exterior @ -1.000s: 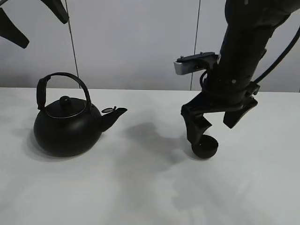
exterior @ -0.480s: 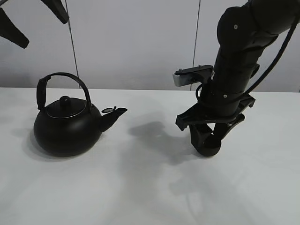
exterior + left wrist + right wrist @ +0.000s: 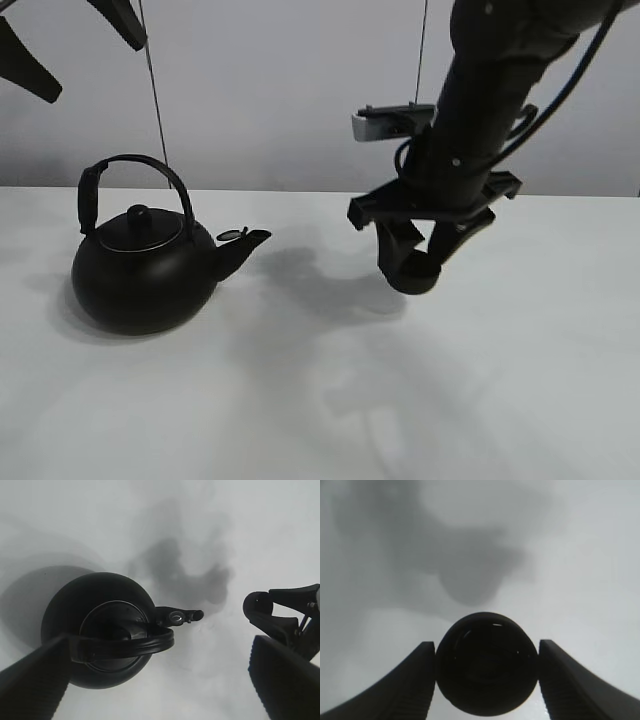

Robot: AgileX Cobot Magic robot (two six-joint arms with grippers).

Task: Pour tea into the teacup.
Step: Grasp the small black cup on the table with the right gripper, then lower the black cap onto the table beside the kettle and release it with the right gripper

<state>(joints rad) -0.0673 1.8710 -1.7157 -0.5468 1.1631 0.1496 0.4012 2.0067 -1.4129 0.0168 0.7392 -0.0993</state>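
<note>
The black kettle [image 3: 140,270] with an arched handle stands on the white table [image 3: 300,400] at the left, spout pointing right. My right gripper [image 3: 415,262] is shut on the small black teacup [image 3: 412,275] and holds it a little above the table, to the right of the spout. In the right wrist view the teacup [image 3: 487,662] sits between both fingers [image 3: 417,680], mouth toward the camera. My left gripper [image 3: 70,40] hangs open high above the kettle [image 3: 100,630]; from there the teacup [image 3: 257,607] shows beyond the spout. No tea is in view.
A pale wall [image 3: 290,90] with vertical seams rises behind the table. The right arm [image 3: 490,100] leans in from the upper right and casts a shadow [image 3: 330,285] on the table between kettle and cup.
My right gripper has shut on the teacup, lifted it off the table and carried it left toward the kettle's spout. The left gripper and the kettle have not moved.
</note>
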